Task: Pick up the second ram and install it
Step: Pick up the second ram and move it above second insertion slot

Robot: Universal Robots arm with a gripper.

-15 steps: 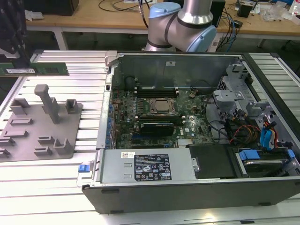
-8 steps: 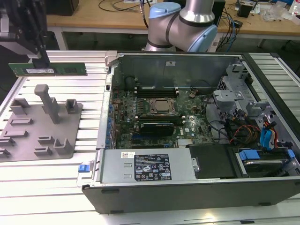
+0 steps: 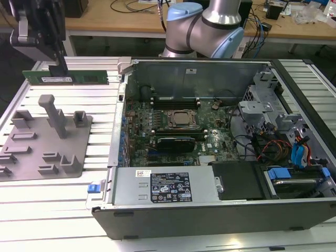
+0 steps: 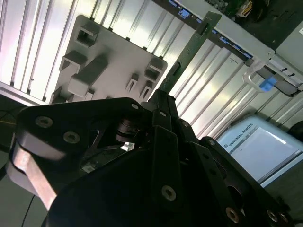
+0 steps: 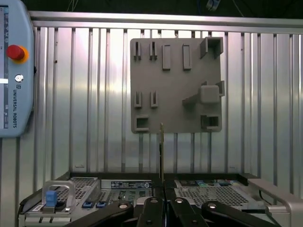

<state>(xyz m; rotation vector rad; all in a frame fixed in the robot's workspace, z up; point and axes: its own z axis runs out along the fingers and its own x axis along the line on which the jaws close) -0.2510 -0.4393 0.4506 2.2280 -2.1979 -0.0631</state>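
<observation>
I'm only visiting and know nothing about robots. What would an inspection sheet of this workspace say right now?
Surface: ribbed aluminium table, brightly lit.
Job's things: long green RAM stick with white label, lifted level above the table; open black computer case with green motherboard beside it.
Clutter: grey plastic fixture plate with pegs and slots.
Gripper: black gripper shut on the stick.
Cables: red, black and blue wires inside the case.
Surroundings: wooden bench behind.
</observation>
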